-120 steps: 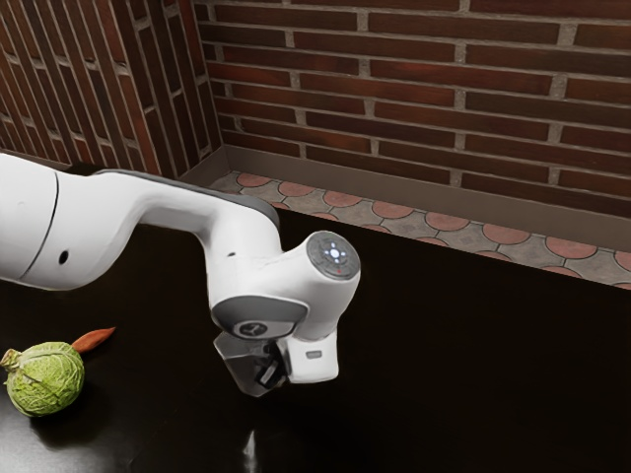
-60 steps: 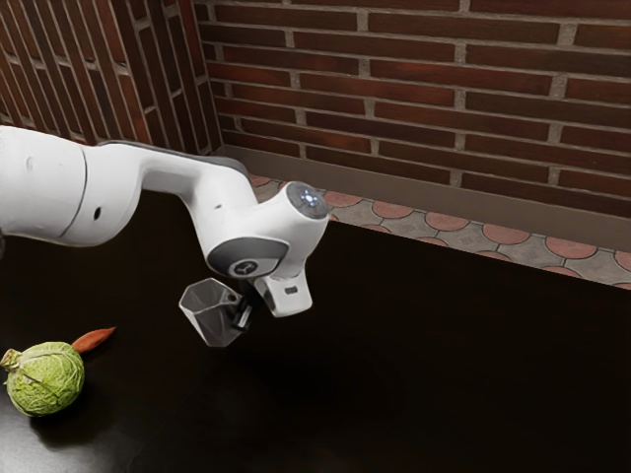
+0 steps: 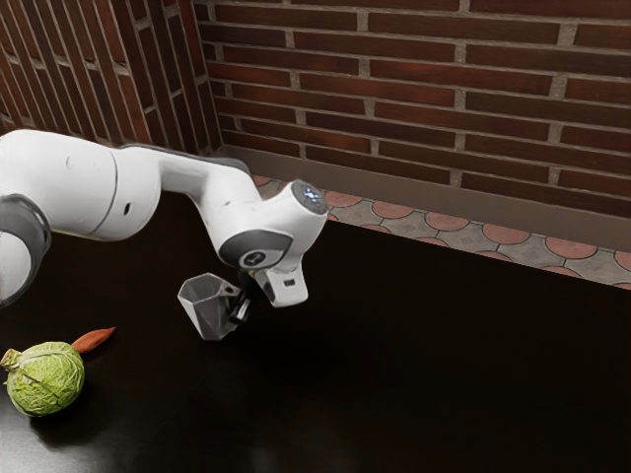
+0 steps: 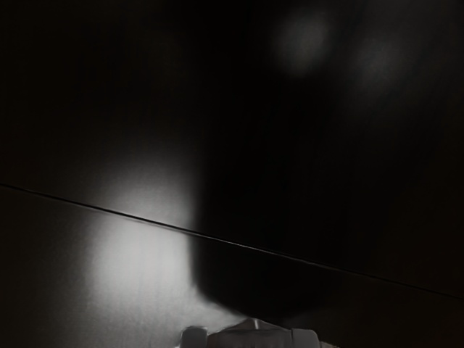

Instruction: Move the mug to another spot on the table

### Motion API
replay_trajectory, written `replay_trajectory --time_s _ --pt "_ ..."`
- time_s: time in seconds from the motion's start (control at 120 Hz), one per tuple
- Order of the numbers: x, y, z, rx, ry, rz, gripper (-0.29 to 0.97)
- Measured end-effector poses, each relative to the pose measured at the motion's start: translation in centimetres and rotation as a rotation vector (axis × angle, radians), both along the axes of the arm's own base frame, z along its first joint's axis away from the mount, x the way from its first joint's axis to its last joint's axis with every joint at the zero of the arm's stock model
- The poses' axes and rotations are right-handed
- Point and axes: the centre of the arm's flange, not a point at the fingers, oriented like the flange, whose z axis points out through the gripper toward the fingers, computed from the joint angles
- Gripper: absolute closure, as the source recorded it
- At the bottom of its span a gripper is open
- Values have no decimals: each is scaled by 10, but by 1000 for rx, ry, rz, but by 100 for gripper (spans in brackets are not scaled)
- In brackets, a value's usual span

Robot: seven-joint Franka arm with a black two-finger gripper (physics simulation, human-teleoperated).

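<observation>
Mug (image 3: 207, 306) and claw (image 3: 240, 309) have swung toward the exterior view's left and higher in that view over the last 1 s. The last 0.5 s adds only a small drift the same way, and the arm has folded back with them.

Claw state: closed on the mug, gripping the side nearest the hand. The cup body hides most of the fingers, so you cannot confirm how deep the bite goes. The mug hangs tilted, mouth leaning toward the exterior view's left, and looks clear of the bench (image 3: 444, 384).

Risks, judged from here:
- Off-centre grip on 1 side. A quick wrist turn could let the mug pivot or slip out and drop onto the bench.
- Release while tilted. Level it first, or it lands on an edge and tips or rolls.
- Path. The cabbage (image 3: 44, 378) and the orange root (image 3: 92, 340) lie well apart from the mug, toward the exterior view's left. Keep heading that way and you crowd them, so set down short of both.
</observation>
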Motion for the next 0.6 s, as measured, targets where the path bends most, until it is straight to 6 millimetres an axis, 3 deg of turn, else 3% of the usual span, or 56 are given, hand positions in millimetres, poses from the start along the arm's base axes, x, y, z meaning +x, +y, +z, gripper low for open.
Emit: replay_trajectory --time_s 0.333,0.6 --pt "2 0 -17 1 53 -17 76" --pt "0 1 -20 -9 90 -19 28"
